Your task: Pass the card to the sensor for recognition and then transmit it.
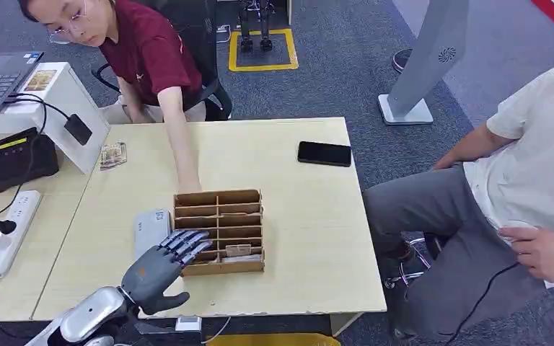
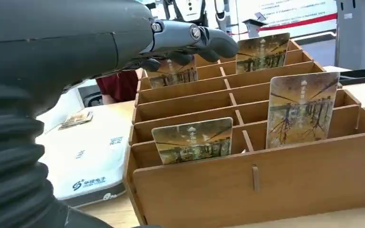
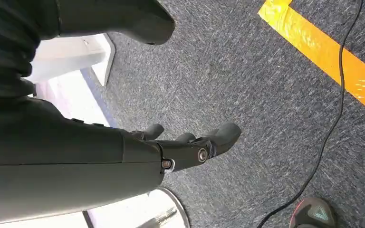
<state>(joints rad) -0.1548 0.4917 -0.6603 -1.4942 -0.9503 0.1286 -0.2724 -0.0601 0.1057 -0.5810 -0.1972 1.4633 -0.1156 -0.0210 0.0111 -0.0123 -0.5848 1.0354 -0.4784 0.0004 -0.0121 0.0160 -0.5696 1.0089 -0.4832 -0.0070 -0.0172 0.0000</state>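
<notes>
A wooden card rack (image 1: 220,231) with several slots stands near the table's front edge. Cards with a brown picture stand in it: one in the front left slot (image 2: 192,140), one in the front right slot (image 2: 302,109), and two farther back (image 2: 262,51). My left hand (image 1: 162,263) hovers over the rack's front left corner, its fingers (image 2: 195,38) stretched out above the slots and holding nothing. A flat white-grey card sensor (image 1: 151,227) lies just left of the rack. My right hand (image 3: 190,147) hangs over the carpet with its fingers apart and nothing in it.
A person's arm (image 1: 184,155) reaches to the rack's back left corner. A black phone (image 1: 324,153) lies at the back right, loose cards (image 1: 112,155) at the back left. A black terminal (image 1: 14,158) and a power strip (image 1: 7,231) sit on the side table. Another person (image 1: 505,187) sits at right.
</notes>
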